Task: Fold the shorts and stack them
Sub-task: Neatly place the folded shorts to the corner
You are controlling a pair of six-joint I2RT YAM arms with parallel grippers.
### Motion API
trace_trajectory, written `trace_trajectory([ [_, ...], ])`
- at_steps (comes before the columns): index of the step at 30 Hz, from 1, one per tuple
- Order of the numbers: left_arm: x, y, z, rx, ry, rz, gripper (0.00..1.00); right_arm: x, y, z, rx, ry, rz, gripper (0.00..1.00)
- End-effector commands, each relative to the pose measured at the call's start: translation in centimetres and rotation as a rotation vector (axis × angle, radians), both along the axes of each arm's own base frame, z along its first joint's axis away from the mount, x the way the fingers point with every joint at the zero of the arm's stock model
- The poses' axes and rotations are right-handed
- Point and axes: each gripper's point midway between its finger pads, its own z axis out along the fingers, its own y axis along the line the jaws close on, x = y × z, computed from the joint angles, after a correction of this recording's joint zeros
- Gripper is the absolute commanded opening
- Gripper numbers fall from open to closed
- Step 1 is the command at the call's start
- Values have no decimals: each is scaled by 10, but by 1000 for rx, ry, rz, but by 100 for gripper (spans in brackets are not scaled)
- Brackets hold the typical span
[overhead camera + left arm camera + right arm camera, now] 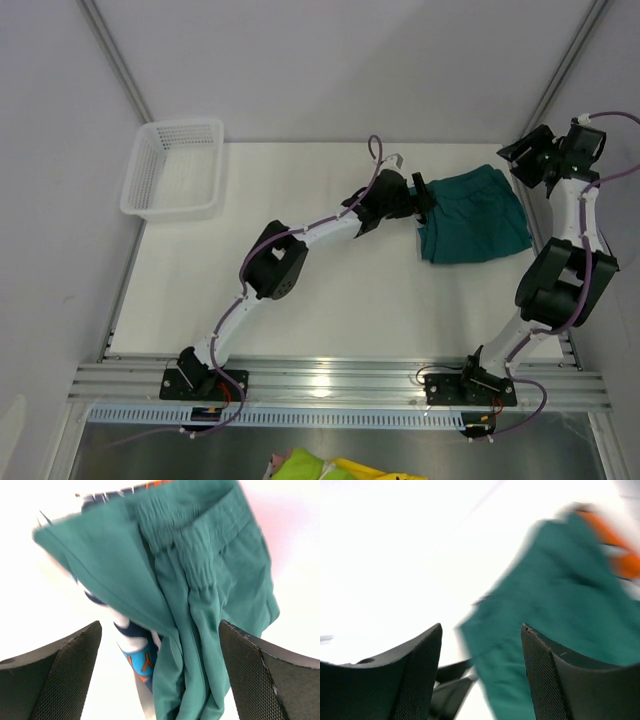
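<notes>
White table [330,300]: teal shorts [478,218] against left tool [424,200]

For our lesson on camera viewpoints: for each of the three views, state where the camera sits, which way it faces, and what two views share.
Top external: above and behind, looking down at the table; the left arm and right arm show whole, plus the basket and teal shorts.
Left wrist: on the left arm, facing the teal shorts lying over the patterned shorts; the open left gripper shows.
Right wrist: on the right arm, facing the same pile, blurred; the open right gripper shows.
Shared: both wrist views show both shorts.
</notes>
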Motion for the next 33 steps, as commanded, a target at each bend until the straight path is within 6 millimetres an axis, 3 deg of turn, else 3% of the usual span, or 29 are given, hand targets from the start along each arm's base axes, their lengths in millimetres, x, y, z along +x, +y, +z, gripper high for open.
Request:
trace_trajectory([
  [1, 25, 5, 67, -135, -113, -8, 99, 5, 48, 31, 184, -184, 183, 66],
  [2, 27, 4, 69, -153, -123, -14, 99, 11, 54, 39, 203, -251, 220, 65],
  [4, 29, -1, 68, -182, -137, -35, 99, 9, 74, 19, 345, -237, 280, 61],
  [5, 31, -5, 78, -207, -164, -41, 99, 12, 78, 24, 350, -292, 311, 59],
  [7, 36, -7, 76, -210, -177, -38, 98, 9, 97, -1, 462, -255, 335, 47],
  [8, 39, -8, 78, -216, -184, -32, 97, 11, 101, 1, 454, -306, 357, 44],
  [9, 41, -8, 77, -228, -179, -22, 97, 11, 105, -6, 473, -302, 360, 34],
  [10, 43, -8, 78, -242, -178, -23, 96, 10, 109, -26, 526, -261, 339, 28],
  [12, 48, -5, 70, -267, -152, -10, 91, 14, 119, -33, 540, -306, 354, 0],
  [15, 51, 8, 76, -282, -149, -4, 89, 22, 137, -68, 627, -282, 364, 0],
  [17, 47, 22, 59, -254, -124, 8, 89, 26, 151, -97, 701, -241, 382, 0],
  [18, 51, 32, 87, -282, -169, 15, 89, 26, 154, -107, 721, -222, 380, 0],
  [20, 47, 43, 85, -261, -163, 17, 89, 24, 155, -137, 749, -183, 342, 0],
  [21, 47, 49, 107, -267, -201, 16, 89, 23, 154, -147, 751, -163, 325, 0],
  [23, 43, 56, 111, -241, -214, 16, 90, 19, 153, -167, 748, -107, 280, 0],
  [24, 41, 60, 128, -233, -251, 13, 90, 18, 153, -174, 718, -97, 279, 0],
  [26, 37, 64, 130, -206, -253, 9, 90, 17, 154, -179, 700, -81, 270, 0],
  [29, 29, 72, 150, -188, -288, -3, 91, 21, 153, -169, 692, -109, 281, 0],
  [33, 16, 82, 175, -160, -336, -28, 94, 35, 153, -123, 667, -194, 343, 0],
])
